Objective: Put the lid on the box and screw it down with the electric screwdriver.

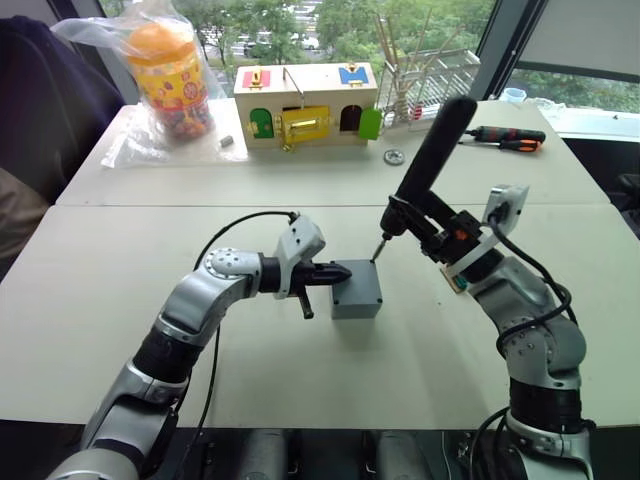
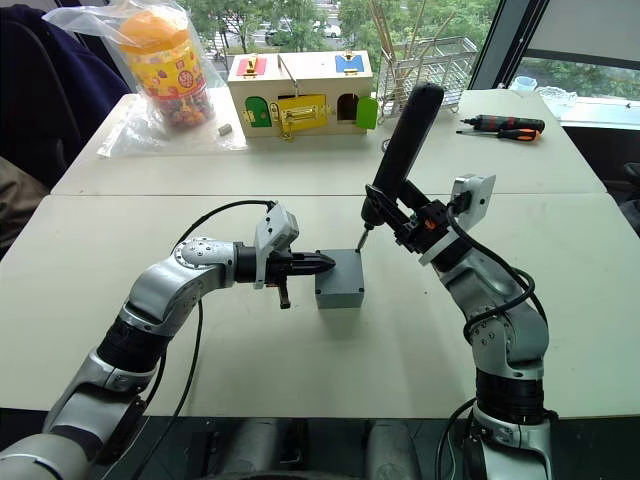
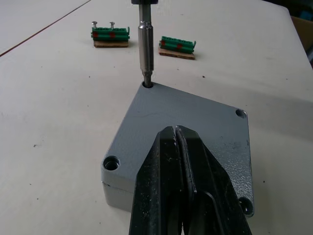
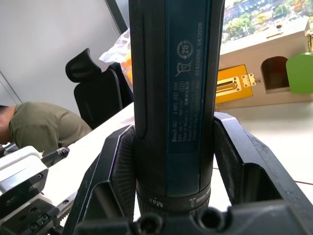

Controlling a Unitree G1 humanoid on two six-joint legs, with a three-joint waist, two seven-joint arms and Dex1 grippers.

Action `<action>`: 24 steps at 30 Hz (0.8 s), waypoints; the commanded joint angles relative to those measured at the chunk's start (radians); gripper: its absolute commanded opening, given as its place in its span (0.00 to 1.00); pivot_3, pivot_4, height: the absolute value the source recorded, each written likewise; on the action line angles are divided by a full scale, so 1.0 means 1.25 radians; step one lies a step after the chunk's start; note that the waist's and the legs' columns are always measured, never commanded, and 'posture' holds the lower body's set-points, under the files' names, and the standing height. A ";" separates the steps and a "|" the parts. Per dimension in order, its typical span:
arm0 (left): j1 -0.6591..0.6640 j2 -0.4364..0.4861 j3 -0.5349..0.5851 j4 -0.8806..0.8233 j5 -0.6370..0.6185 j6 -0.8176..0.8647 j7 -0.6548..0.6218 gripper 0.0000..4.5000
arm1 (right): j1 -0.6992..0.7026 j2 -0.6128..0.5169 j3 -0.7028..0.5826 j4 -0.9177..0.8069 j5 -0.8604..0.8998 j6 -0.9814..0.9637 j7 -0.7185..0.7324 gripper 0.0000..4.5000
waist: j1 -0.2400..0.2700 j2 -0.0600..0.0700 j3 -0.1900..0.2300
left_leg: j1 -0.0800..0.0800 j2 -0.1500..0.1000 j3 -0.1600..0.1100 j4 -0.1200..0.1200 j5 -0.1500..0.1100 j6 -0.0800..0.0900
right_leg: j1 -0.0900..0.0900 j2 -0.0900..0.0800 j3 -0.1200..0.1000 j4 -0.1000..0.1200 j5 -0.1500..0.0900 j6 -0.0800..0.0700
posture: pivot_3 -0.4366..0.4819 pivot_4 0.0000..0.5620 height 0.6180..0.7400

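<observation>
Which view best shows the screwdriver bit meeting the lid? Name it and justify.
The left wrist view: the electric screwdriver bit sits in a corner hole of the lid, seen close. Both eye views show the contact small; the right wrist view gives the tool's body.

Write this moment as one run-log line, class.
lid: on box | left gripper: shut, pressing lid | right gripper: shut on electric screwdriver | bit: in far corner hole

The electric screwdriver (image 4: 173,98) carries a label reading "Bosch GO" and "04/2026"; its collar near the tip reads "Max".
</observation>
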 commanded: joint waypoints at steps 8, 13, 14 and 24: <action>0.015 0.011 -0.001 -0.024 0.007 -0.011 -0.007 0.00 | 0.012 -0.034 0.087 -0.008 -0.057 -0.053 0.052 0.41 | -0.001 0.000 0.000 | 0.002 0.000 0.000 0.000 0.000 0.000 | 0.002 0.000 0.000 0.000 0.000 0.000 | 0.48 0.27 0.72; 0.021 -0.001 -0.004 -0.016 0.013 -0.019 0.004 0.00 | 0.027 -0.043 0.130 0.022 -0.095 -0.062 0.057 0.41 | 0.000 -0.004 -0.002 | 0.005 0.001 0.000 0.000 0.000 0.000 | 0.004 0.000 0.000 0.000 0.000 0.000 | 0.48 0.27 0.72; 0.023 -0.002 -0.004 -0.013 0.015 -0.022 0.003 0.00 | 0.028 -0.043 0.130 0.030 -0.096 -0.061 0.056 0.41 | 0.000 -0.004 -0.003 | 0.005 0.001 0.000 0.000 0.000 0.000 | 0.004 0.000 0.000 0.000 0.000 0.000 | 0.48 0.27 0.72; 0.038 -0.014 -0.004 0.002 0.029 -0.041 0.009 0.00 | 0.049 -0.032 0.143 0.071 -0.094 -0.039 0.042 0.41 | 0.000 -0.009 -0.008 | 0.006 0.001 0.000 0.000 0.000 0.000 | 0.006 0.000 0.000 0.000 0.000 0.000 | 0.48 0.27 0.72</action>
